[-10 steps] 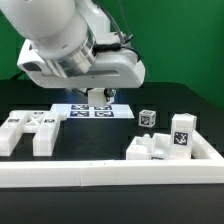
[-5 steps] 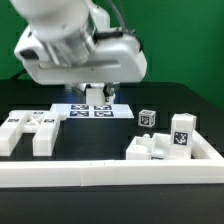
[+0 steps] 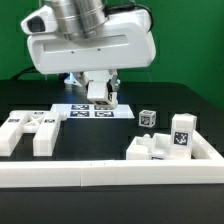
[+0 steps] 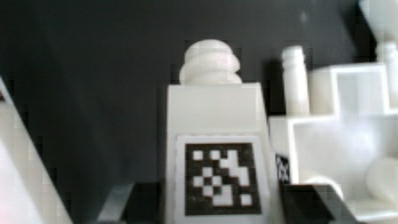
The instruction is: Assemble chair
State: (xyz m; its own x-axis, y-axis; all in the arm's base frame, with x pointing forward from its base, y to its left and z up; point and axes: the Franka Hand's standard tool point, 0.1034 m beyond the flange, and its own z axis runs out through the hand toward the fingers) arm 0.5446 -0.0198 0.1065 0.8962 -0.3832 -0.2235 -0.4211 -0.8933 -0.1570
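- Up above the marker board point(image 3: 72, 108), a tagged chair bar point(image 4: 217, 120) sits clamped in the gripper point(image 3: 101, 96), knobby end out.
- It's pinched near one end, so it could tilt or slip.
- Loose chair parts point(image 3: 33, 130) sit below; a careless swing could knock them.

Loose chair parts point(image 3: 35, 128): white plastic, smooth, mostly matt. The bar point(image 4: 217, 110) in the gripper point(image 3: 100, 96): same white plastic, faint sheen on its rounded end. Its tag point(image 4: 226, 178): flat matt black-and-white print. Gripper housing: white glossy plastic; 2 finger pads point(image 4: 134, 205) dark, matt. The table point(image 3: 100, 138): black, matt. The border rail point(image 3: 110, 172): smooth white plastic. The marker board point(image 3: 122, 112): thin, white, matt.
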